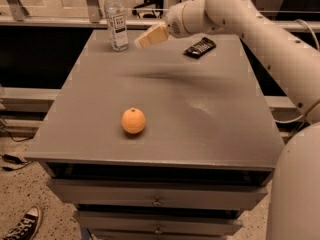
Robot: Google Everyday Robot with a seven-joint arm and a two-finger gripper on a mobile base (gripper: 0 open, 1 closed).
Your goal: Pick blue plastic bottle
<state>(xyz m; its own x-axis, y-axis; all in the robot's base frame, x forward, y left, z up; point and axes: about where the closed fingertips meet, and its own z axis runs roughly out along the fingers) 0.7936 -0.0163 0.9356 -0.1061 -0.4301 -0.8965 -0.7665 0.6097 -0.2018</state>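
The blue plastic bottle (115, 18) stands upright at the far left corner of the grey table (210, 129). It is clear with a white cap and a white label. My gripper (146, 38) hangs above the far part of the table, just right of the bottle and apart from it, pointing toward it. It holds nothing that I can see.
An orange (133, 120) lies on the near left-middle of the table. A dark flat packet (199, 47) lies at the far right. My white arm (260, 39) spans the right side. A railing runs behind the table. A shoe (22, 226) is on the floor at lower left.
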